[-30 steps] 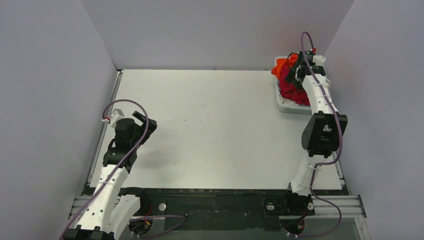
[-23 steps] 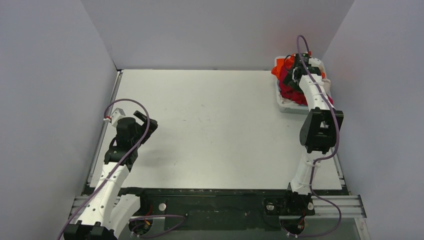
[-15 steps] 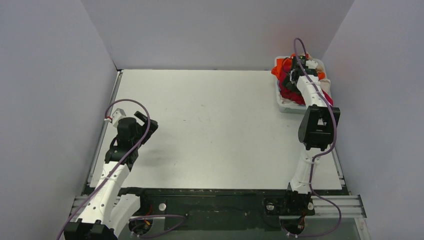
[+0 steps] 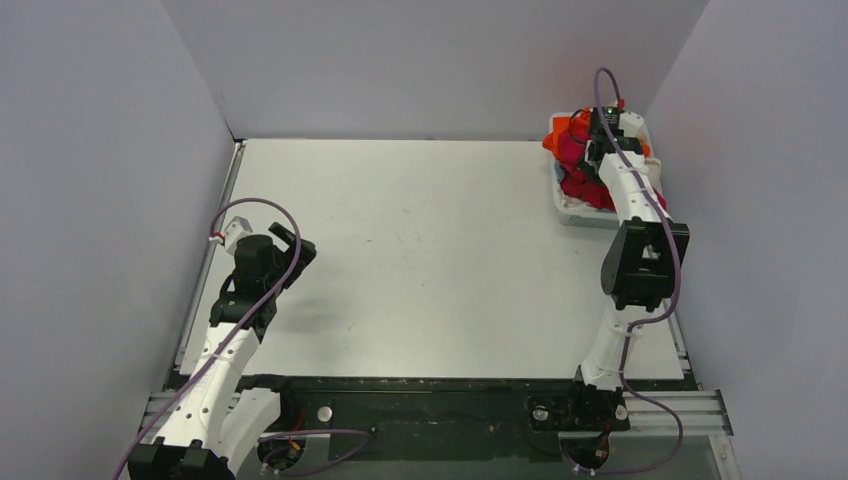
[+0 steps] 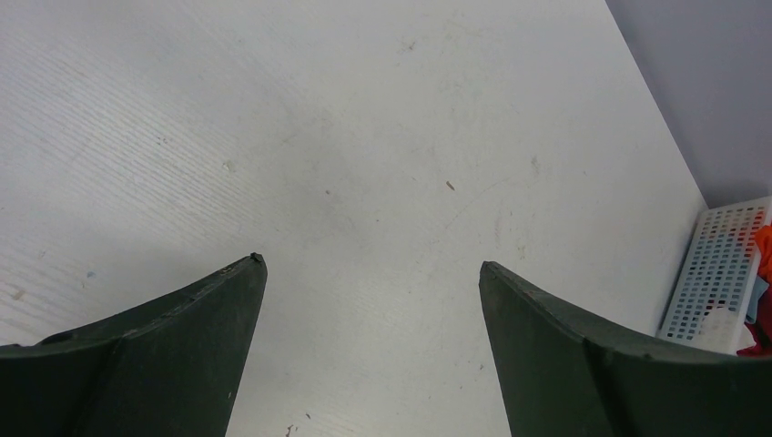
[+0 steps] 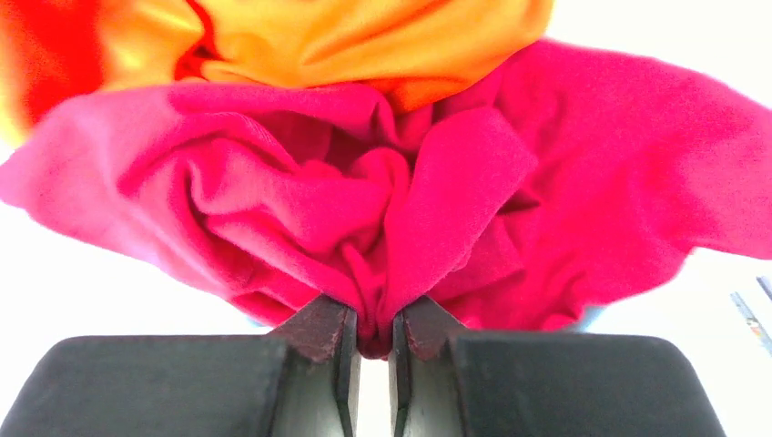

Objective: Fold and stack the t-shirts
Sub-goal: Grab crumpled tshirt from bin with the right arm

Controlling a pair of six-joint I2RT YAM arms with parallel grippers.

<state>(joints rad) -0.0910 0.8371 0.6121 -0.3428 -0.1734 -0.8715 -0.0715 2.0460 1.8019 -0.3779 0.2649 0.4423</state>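
Well, right gripper nips a crimson t-shirt fold, jaws almost shut; orange t-shirt beyond, basket mostly hidden by cloth; left gripper gapes empty.

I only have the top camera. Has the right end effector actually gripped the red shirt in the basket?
Observer: Yes. On the right wrist view, the right end effector is shut on a bunched fold of the red shirt.
Operator: Is anything else caught in it?
Observer: No. The orange shirt lies beyond the red one, not between the fingers.
Operator: And the left one?
Observer: The left end effector is open, with only bare table between its fingers.
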